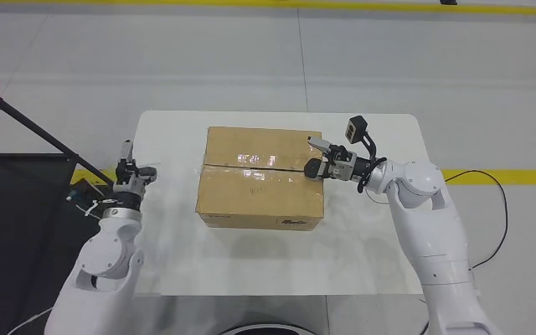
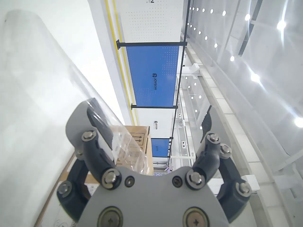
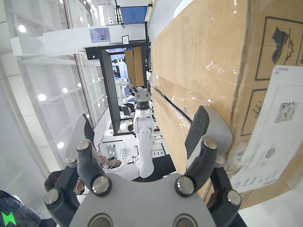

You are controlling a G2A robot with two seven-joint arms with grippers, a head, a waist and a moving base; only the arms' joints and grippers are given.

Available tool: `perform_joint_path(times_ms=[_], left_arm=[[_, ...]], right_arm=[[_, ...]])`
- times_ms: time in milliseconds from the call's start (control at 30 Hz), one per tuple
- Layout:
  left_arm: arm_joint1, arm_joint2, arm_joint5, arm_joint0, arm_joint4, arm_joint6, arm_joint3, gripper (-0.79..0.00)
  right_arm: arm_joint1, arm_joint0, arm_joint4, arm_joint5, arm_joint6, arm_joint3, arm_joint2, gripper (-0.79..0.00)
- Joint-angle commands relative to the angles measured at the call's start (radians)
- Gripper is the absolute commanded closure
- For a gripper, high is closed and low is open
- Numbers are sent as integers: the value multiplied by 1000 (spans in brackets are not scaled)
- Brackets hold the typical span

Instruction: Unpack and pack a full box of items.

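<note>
The closed brown cardboard box (image 1: 260, 176), its top seam taped, sits mid-way on the white table (image 1: 176, 260). At its 3 o'clock edge we see our right hand (image 1: 311, 159) spread wide, one finger pad (image 3: 197, 131) over the top beside the seam. Our left hand (image 1: 132, 169) stands at 9 o'clock, well apart from the box, its fingers wide, with clear film (image 2: 123, 140) lying against one of them.

Grey floor (image 1: 167, 67) with yellow lines (image 1: 519, 177); blue wall panels (image 2: 142, 67); bright ceiling lights (image 2: 255, 77).
</note>
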Motion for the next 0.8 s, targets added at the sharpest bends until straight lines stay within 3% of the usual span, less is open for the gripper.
perform_joint_path(times_ms=[0,133,333,767], left_arm=[[-1,-7,0,37,-1,-7,-1,-785],[-4,-15,2,76,-48,-61,31,-785],[-9,0,-13,44,-93,-141,105,-785],[-26,51,-9,-138,-120,-164,276,-785]], right_arm=[[0,0,0,0,0,0,0,-785],[0,0,0,0,0,0,0,-785],[0,0,0,0,0,0,0,-785],[0,0,0,0,0,0,0,-785]])
